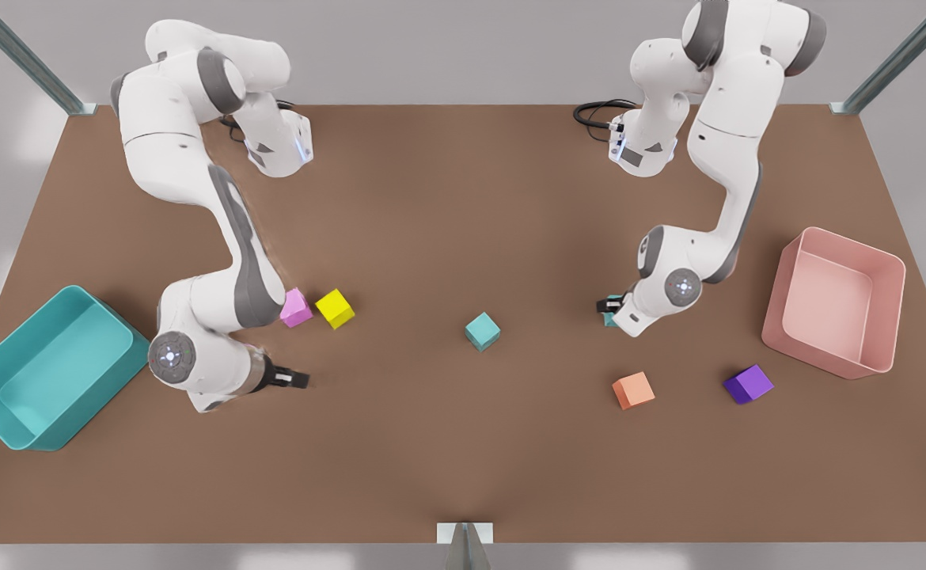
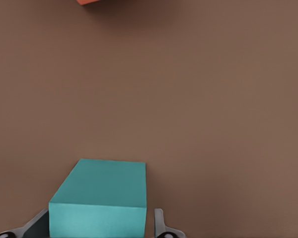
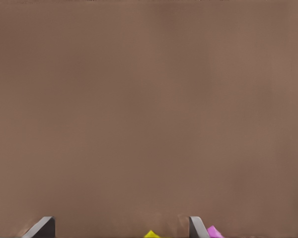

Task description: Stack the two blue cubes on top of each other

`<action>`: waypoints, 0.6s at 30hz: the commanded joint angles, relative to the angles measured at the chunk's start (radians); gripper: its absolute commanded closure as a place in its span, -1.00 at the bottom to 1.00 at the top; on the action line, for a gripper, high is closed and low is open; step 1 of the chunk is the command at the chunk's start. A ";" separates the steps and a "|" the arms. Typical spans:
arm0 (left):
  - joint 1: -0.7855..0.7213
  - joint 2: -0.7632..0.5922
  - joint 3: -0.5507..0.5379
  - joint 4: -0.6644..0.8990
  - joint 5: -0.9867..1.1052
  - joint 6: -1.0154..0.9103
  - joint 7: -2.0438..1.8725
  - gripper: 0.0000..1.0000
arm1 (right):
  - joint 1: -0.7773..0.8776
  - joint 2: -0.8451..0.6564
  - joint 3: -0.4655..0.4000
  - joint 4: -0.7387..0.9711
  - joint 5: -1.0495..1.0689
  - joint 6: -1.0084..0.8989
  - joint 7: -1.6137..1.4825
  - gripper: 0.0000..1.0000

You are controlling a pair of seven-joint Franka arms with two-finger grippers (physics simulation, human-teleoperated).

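At right of centre in the front view, the left pincer (image 1: 610,307) clasps one blue cube (image 2: 100,201); the other blue cube (image 1: 482,330) sits mid-bench. Lower left, the right pincer (image 1: 295,380) waits, released. An off-centre placement could topple the stack

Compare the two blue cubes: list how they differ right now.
1. The one blue cube stands free in the middle of the table; the other blue cube sits between the left gripper's fingers.
2. In the front view the free cube shows whole, while the other cube is mostly hidden behind the left gripper.
Shared: same teal colour, plain faces.
The right gripper is open, away from both.
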 commanded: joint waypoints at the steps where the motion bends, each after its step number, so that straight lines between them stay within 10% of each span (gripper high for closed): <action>1: -0.004 0.010 0.000 0.000 0.002 0.034 -0.025 -1.00 | -0.112 -0.040 -0.002 -0.010 -0.161 -0.280 -0.674 -1.00; 2: -0.004 0.010 0.000 0.000 0.002 0.035 -0.025 -0.89 | -0.111 -0.113 -0.001 -0.008 -0.192 -0.350 -0.679 -1.00; 4: -0.005 0.010 0.000 0.002 0.002 0.037 -0.025 0.05 | -0.106 -0.234 0.005 -0.005 -0.192 -0.405 -0.665 -1.00; 13: -0.038 -0.141 -0.017 0.013 0.004 -0.298 -0.151 0.04 | -0.060 -0.307 0.007 0.021 -0.191 -0.454 -0.380 -1.00; 18: -0.262 0.046 -0.118 0.506 0.042 -0.442 -0.565 0.01 | -0.059 -0.307 0.010 0.012 -0.189 -0.456 -0.380 -1.00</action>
